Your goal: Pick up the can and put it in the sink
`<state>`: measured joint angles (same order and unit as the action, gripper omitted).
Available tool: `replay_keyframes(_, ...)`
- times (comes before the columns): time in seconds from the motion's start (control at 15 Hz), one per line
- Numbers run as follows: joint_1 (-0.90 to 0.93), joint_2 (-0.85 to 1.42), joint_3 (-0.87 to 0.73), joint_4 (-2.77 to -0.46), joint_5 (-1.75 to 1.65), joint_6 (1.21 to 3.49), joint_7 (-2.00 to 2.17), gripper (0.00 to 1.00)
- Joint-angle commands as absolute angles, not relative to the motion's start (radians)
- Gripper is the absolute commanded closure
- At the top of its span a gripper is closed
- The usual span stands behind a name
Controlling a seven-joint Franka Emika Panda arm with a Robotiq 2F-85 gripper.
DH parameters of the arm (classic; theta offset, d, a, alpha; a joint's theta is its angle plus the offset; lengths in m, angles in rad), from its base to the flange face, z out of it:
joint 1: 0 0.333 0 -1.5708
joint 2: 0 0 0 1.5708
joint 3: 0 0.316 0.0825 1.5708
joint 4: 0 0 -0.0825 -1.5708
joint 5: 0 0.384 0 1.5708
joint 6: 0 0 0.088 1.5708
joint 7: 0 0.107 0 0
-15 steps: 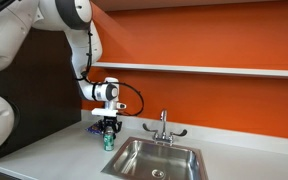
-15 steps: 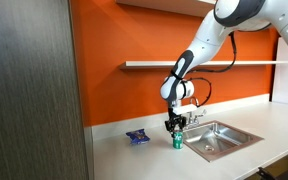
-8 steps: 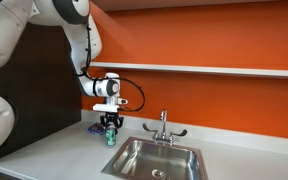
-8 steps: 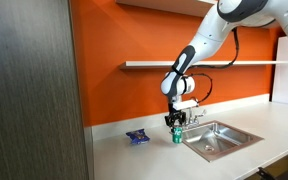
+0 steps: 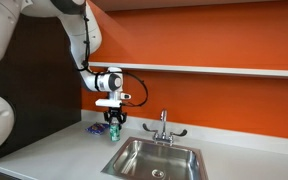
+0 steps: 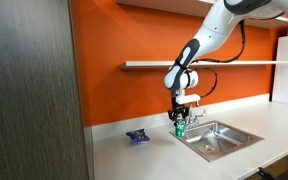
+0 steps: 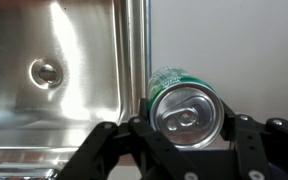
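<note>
Well, the gripper (image 5: pixel 113 121) is clamped on the can (image 5: pixel 113 131), its 2 fingers (image 7: pixel 246 135) pressing the green sides while the pale top faces the wrist camera. The can looks to hang just above the grey counter (image 6: pixel 154 150), beside the sink's near edge. In an exterior view the sink (image 5: pixel 134 150) sits at 4 o'clock from the can, with the chrome faucet (image 5: pixel 164 125) at 3 o'clock. In the wrist view the basin's drain (image 7: pixel 45 71) shows at 10 o'clock. A blue packet (image 6: pixel 137 136) lies on the counter at 9 o'clock from the can, apart from it.
</note>
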<state>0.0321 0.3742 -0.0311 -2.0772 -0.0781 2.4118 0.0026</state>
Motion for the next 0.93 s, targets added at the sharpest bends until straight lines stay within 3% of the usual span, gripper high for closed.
replay_keyframes(0.0,0.006,0.307,-0.046,-2.126,-0.07,2.395,0.023,0.62)
replay_keyframes(0.87,-0.11,0.302,-0.135,-2.201,-0.038,2.436,0.011,0.62)
